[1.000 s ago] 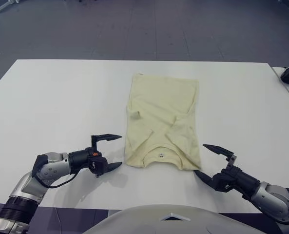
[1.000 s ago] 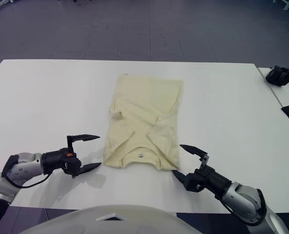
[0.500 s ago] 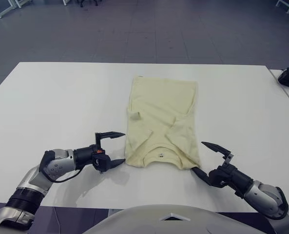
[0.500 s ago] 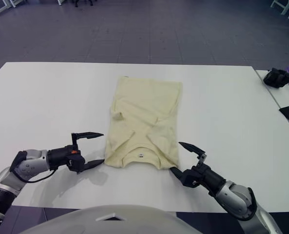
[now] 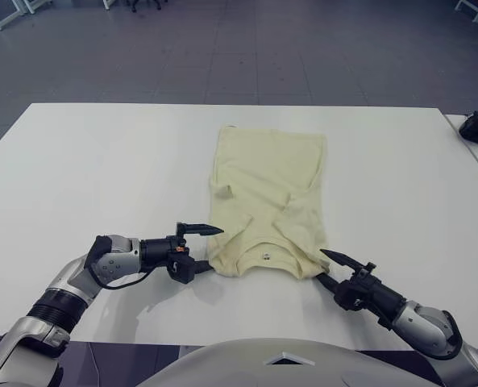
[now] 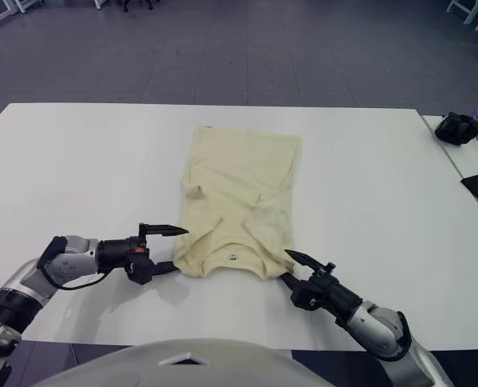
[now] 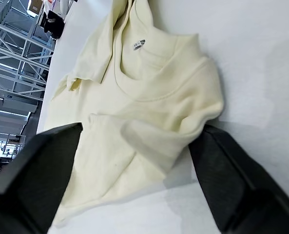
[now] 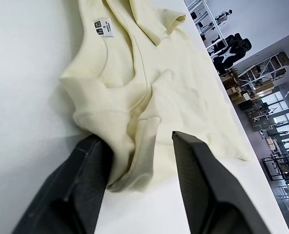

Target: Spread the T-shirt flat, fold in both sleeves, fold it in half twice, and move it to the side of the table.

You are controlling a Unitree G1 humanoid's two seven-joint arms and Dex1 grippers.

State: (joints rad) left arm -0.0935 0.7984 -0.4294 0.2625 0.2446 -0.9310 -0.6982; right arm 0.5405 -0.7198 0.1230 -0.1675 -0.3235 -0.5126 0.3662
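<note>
Half-fold looks due. Left pincer point(image 5: 200, 249) and right pincer point(image 5: 330, 268) gape empty around T-shirt point(image 5: 269, 173) corners at 6 o'clock. Next, likely pinch, fold toward 12

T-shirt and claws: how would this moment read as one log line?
T-shirt: sleeves folded in, flat on table | left gripper: open, astride collar-end left corner | right gripper: open, astride collar-end right corner

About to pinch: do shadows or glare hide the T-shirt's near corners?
Left eye view: the left gripper throws a soft shadow on the table, not the T-shirt; no glare. Left wrist view: faint shadow beside the corner. Right wrist view: cloth between the fingers is shaded.
</note>
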